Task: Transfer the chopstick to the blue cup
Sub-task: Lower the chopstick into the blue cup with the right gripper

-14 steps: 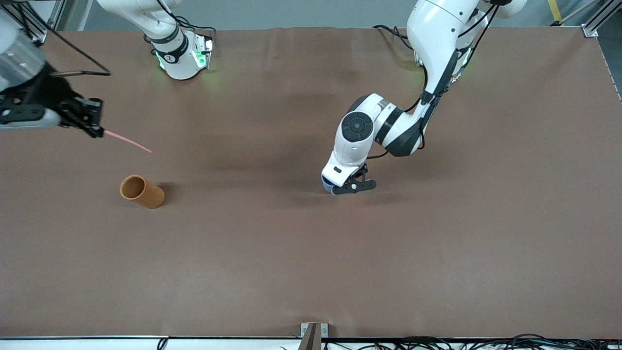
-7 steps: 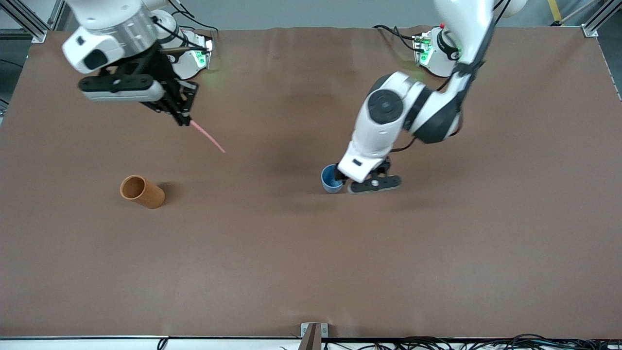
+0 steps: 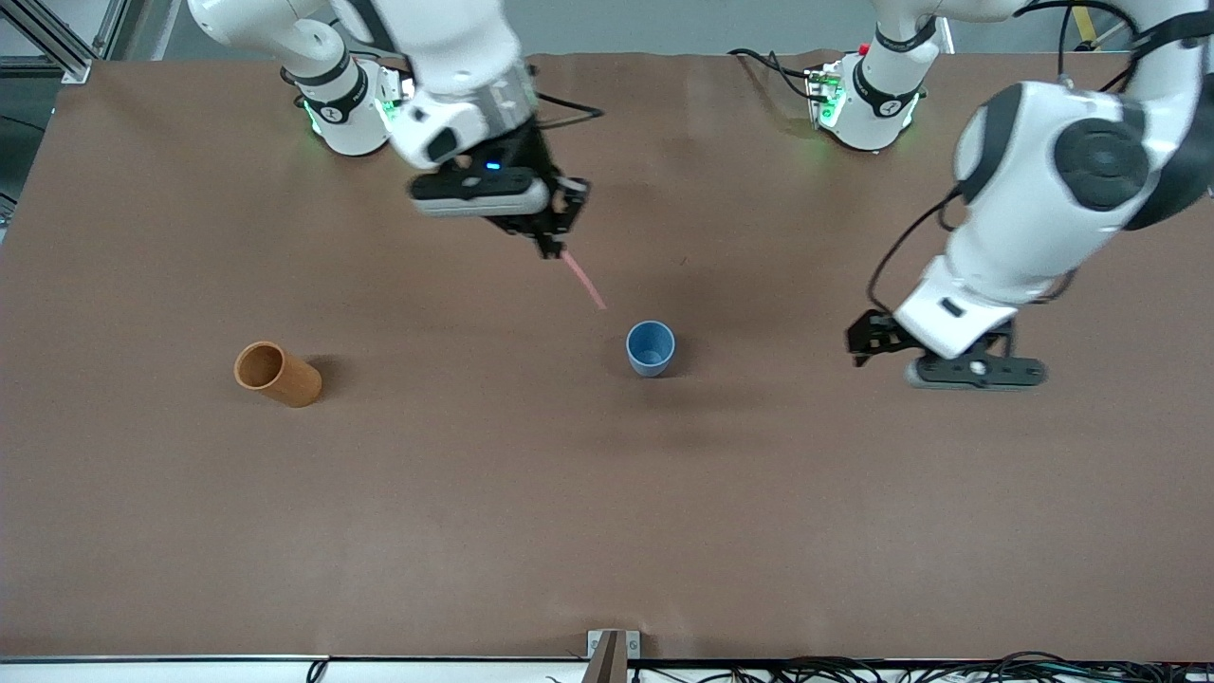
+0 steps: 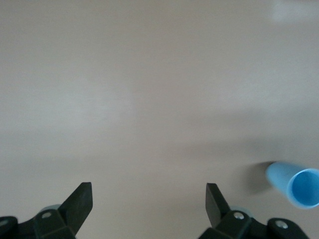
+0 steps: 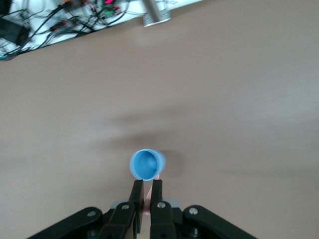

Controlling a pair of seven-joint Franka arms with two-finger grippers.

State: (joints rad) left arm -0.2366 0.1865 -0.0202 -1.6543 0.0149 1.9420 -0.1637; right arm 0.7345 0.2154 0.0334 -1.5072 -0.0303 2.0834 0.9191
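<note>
The right gripper (image 3: 553, 249) hung in the air over the brown table (image 3: 607, 531), its two fingers (image 5: 138, 200) clamped tight on the upper end of the pale pink chopstick (image 3: 583, 281), which slanted down toward five o'clock in the front view with its free tip just short of the blue cup (image 3: 651, 348). The cup stood upright and alone near the middle of the table, its mouth open to the ceiling; from the right wrist camera it sat directly ahead of the pinched fingertips, at twelve o'clock, with a sliver of pink showing between them. The left gripper (image 3: 868, 347) was off toward the left arm's end of the table, high over bare tabletop at about three o'clock from the cup and well apart from it, its jaws spread wide and holding nothing. In the left wrist view the two fingertips (image 4: 79, 200) stood far apart with only tabletop between them, and the blue cup (image 4: 295, 185) showed at the edge of the frame. An orange-brown cup (image 3: 277, 374) stood upright toward the right arm's end of the table, at about nine o'clock from the blue cup, well clear of both arms.
</note>
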